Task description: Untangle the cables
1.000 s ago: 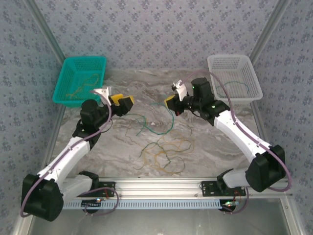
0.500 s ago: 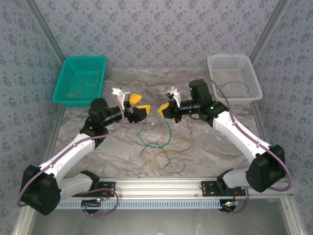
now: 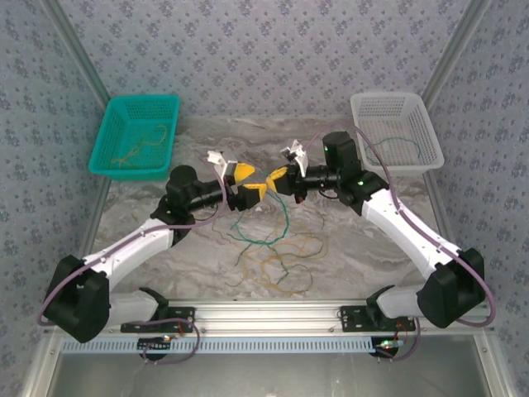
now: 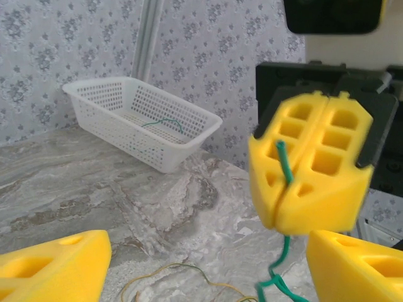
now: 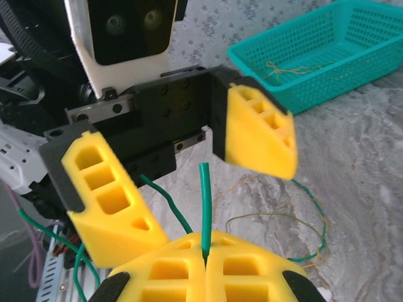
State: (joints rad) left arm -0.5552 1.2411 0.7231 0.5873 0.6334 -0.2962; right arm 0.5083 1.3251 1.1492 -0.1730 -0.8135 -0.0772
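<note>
Cables point(image 3: 277, 256) mostly lie tangled mid-table point(image 3: 372, 248); right fingers point(image 5: 170, 267) pinch one green strand point(image 4: 284, 167), left fingers point(image 5: 258, 135) spread wide; teal basket point(image 3: 111, 132) at ten o'clock and white basket point(image 3: 364, 107) at two hold few.

Left gripper point(image 3: 250, 183) and right gripper point(image 3: 276, 180) are facing each other above the table point(image 3: 355, 248); cables point(image 3: 277, 256) are lying before them, left basket point(image 3: 142, 98) and right basket point(image 3: 387, 96) sitting behind.

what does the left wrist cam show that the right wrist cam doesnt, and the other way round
Left wrist: the white basket with a green strand lying inside.
Right wrist: the teal basket holding tan strands.
Both: the right gripper shut on a green cable, and the open left gripper facing it.
</note>
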